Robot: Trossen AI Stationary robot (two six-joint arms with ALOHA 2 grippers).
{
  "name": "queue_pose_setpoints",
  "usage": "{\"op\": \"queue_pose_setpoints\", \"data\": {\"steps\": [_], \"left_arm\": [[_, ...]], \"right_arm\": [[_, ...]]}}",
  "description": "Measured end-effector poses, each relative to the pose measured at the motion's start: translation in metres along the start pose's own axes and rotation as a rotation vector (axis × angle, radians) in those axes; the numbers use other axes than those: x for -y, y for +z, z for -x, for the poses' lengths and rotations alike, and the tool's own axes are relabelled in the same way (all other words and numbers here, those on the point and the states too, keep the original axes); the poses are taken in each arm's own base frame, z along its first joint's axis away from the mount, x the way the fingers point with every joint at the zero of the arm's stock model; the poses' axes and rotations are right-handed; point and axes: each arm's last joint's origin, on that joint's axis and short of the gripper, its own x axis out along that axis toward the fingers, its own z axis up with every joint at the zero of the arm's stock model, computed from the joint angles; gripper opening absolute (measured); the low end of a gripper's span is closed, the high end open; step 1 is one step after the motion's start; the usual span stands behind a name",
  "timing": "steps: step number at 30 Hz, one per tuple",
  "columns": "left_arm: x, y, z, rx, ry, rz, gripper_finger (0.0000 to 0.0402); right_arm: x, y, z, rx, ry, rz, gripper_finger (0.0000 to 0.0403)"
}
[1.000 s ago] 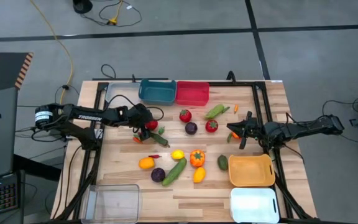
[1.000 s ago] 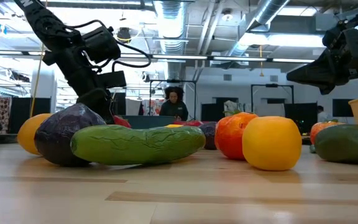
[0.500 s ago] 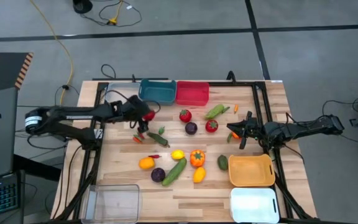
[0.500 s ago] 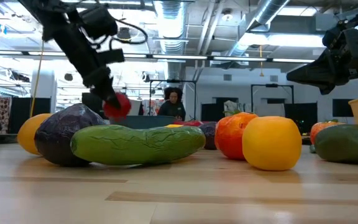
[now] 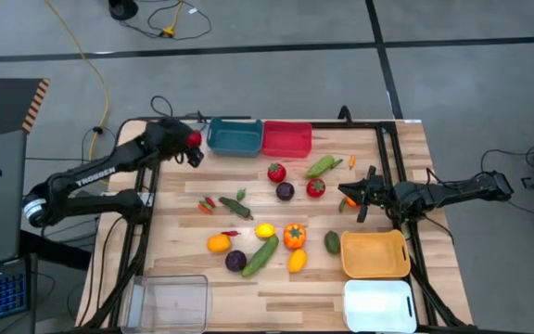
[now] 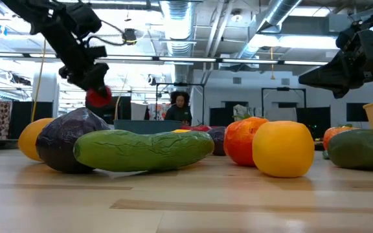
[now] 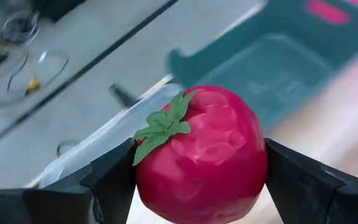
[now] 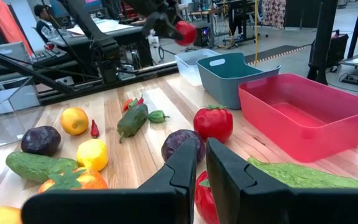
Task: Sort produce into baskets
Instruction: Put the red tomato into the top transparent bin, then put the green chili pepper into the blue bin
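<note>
The left gripper (image 5: 193, 141) fingers clamp a red tomato (image 7: 201, 155), lifted at the table's (image 5: 378, 199) 10 o'clock beside the teal basket (image 5: 234, 136), probably for dropping. The right gripper (image 5: 355, 199), fingers shut and empty, waits at 3 o'clock.

Between the left gripper's (image 7: 197, 180) jaws, the red tomato's (image 7: 204, 155) underside is cut off by the frame edge. Just beyond the jaws, the teal bin (image 7: 272, 68) blurs, its far end cropped away.
</note>
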Motion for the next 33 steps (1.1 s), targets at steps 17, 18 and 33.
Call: {"op": "queue_pose_setpoints", "data": {"steps": [17,18,33], "left_arm": [[-0.038,-0.009,-0.04,-0.148,0.07,0.137,0.0308],[-0.038,-0.009,-0.041,-0.15,0.061,0.123,0.0313],[-0.038,-0.002,-0.036,-0.05,-0.108,0.06,0.0392]], "right_arm": [[0.0,0.0,0.0,0.0,0.0,0.0,0.0067],[0.0,0.0,0.0,0.0,0.0,0.0,0.0067],[0.0,0.0,0.0,0.0,0.0,0.0,0.0067]]}}
